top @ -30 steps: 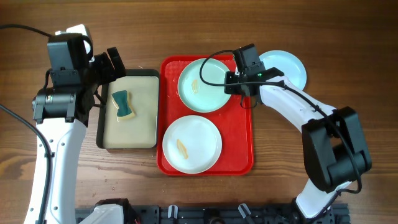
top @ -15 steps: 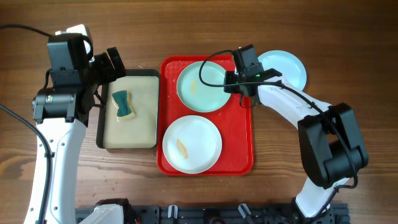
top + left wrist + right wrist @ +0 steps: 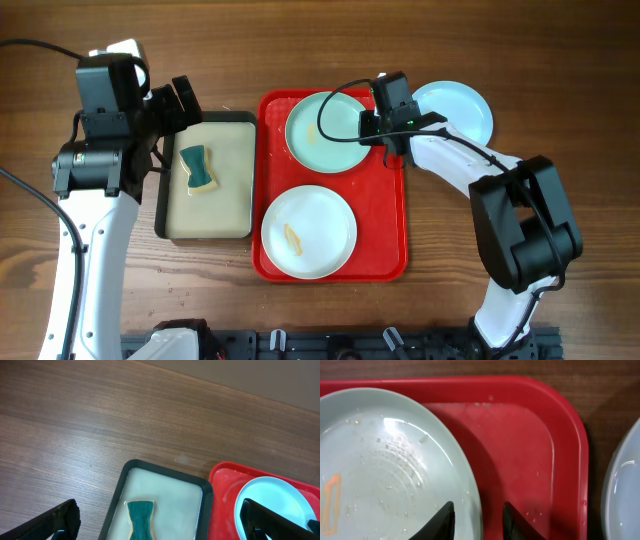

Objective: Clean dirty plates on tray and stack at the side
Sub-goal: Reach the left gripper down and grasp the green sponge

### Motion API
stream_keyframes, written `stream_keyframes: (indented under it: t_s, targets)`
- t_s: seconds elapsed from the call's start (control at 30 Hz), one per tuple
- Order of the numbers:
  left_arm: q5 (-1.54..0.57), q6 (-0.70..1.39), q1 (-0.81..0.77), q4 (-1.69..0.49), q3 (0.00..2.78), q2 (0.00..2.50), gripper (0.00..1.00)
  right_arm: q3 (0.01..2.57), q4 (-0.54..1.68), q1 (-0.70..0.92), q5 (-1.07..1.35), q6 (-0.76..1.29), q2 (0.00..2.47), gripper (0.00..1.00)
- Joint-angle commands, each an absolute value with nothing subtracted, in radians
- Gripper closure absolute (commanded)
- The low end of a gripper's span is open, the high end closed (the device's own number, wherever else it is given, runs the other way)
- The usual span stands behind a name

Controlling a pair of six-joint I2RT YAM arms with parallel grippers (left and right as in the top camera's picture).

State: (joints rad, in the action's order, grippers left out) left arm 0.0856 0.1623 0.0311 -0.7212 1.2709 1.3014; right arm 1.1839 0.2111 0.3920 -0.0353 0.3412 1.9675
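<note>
Risks, left to right: sponge (image 3: 198, 168) flat in beige tray (image 3: 232, 205) at left of frame, not gripped, so no wipe possible before a clean pick; low profile, easy to miss or to scrape tray floor. Mid-frame, red tray (image 3: 385, 225) carrying green plate (image 3: 325, 133) at top and white plate (image 3: 309, 231) below, both with yellowish smears; droplets visible, so plates likely to skate under a sideways push. At green plate's right rim, right gripper (image 3: 479, 519) straddling, one finger over plate, other over tray: any drag from here could tip the plate or shove it into the tray wall. Upper right, pale blue plate (image 3: 455, 108) on bare table just beside tray, close under the forearm, so knock risk. Poses: left gripper (image 3: 184, 98) hovering over beige tray's upper-left corner, jaws wide, empty; then right arm reaching in from lower right, elbow bent, wrist angled down at the plate, jaws narrow, part-open, no pinch on rim visible.
</note>
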Motion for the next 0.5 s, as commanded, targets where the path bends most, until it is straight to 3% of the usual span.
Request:
stream_keyframes:
  t_s: [0.0,0.03,0.13,0.43,0.47]
  targets:
    - [0.099,0.172,0.038,-0.719,1.277,1.291,0.00,1.184,0.173,0.380,-0.057,0.242,1.978,0.63]
    - [0.099,0.172,0.038,-0.719,1.277,1.291,0.00,1.184,0.172,0.379,-0.057,0.225,1.976,0.60]
    - [0.099,0.172,0.038,-0.719,1.277,1.291,0.00,1.184,0.177,0.378,-0.053,0.184,1.945,0.36]
    - [0.097,0.172,0.038,-0.715,1.277,1.291,0.00,1.183,0.291,0.378,-0.006,0.239,1.874,0.39]
    - [0.095,0.172,0.038,-0.707,1.277,1.291,0.00,1.183,0.307,0.378,0.054,0.239,1.874,0.32]
